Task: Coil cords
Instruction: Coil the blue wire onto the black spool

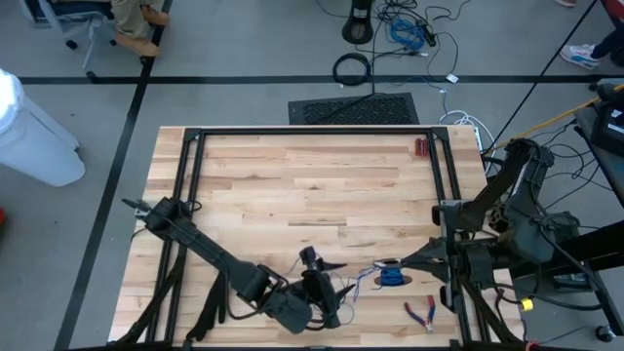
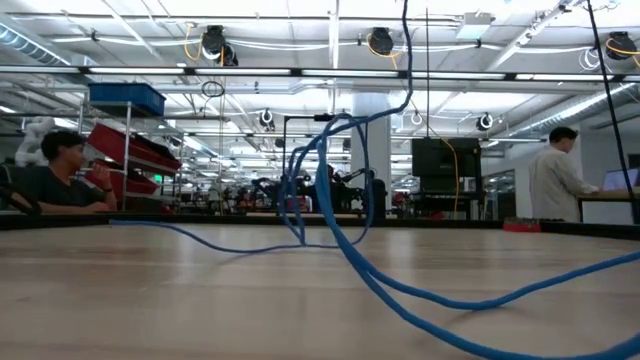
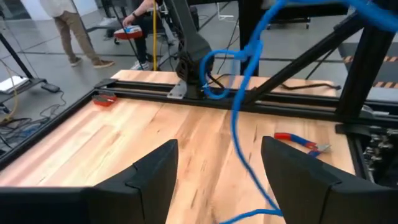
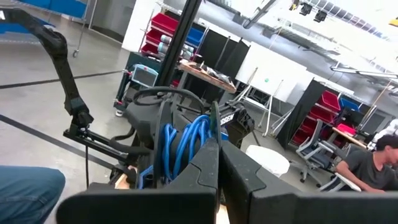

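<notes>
Cord (image 1: 388, 276), thin and blue, is partly gathered in loops up at the right gripper's fingertips, above the table; a loose length trails from the bundle toward the left gripper (image 1: 327, 292). In the low view the cord (image 2: 330, 190) rises in tangled arcs above the wooden surface. Left gripper (image 3: 217, 180): fingers spread wide apart, holding nothing, with a strand of cord (image 3: 239, 118) hanging between and beyond them. Right gripper (image 4: 217, 168): fingers pressed together, raised, with several blue loops (image 4: 183, 146) draped just beside them; whether they pinch the cord cannot be told. Red-handled pliers (image 1: 422, 313) lie on the table below the bundle, apart from it.
</notes>
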